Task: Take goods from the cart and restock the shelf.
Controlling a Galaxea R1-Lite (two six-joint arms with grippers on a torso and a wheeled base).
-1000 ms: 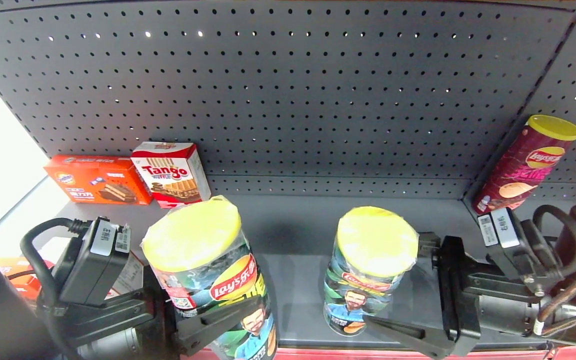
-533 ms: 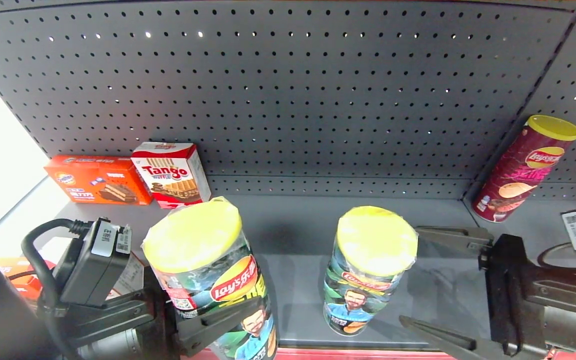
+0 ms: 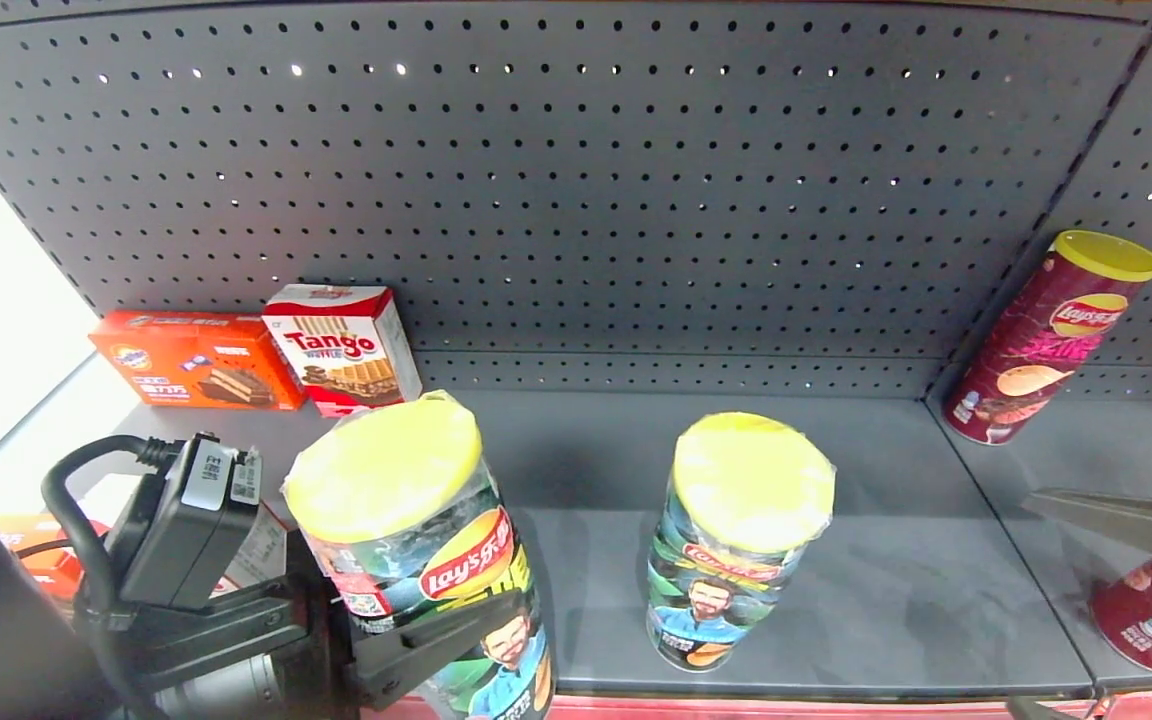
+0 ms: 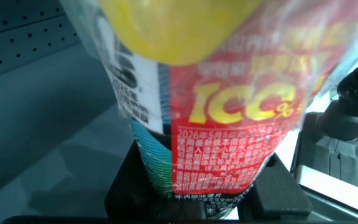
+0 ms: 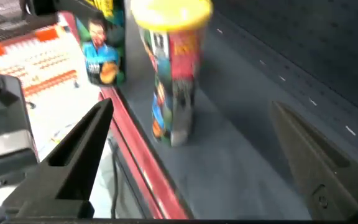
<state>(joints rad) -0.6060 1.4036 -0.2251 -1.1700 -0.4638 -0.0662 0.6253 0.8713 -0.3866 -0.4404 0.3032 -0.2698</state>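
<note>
The shelf [image 3: 896,600] has bare deck between the two boxes [image 3: 346,345] at its back left and the standing can [image 3: 736,530] at its centre. The held can [image 3: 396,520] is at the front lip, left of the standing can, with its long axis near upright and its yellow lid up. The left gripper [image 3: 416,625] is clamped around its lower body. The right gripper [image 5: 197,168] is empty, jaws wide apart, to the right of the standing can. The free deck lies behind the held can, so placement probably falls to the left arm.
</note>
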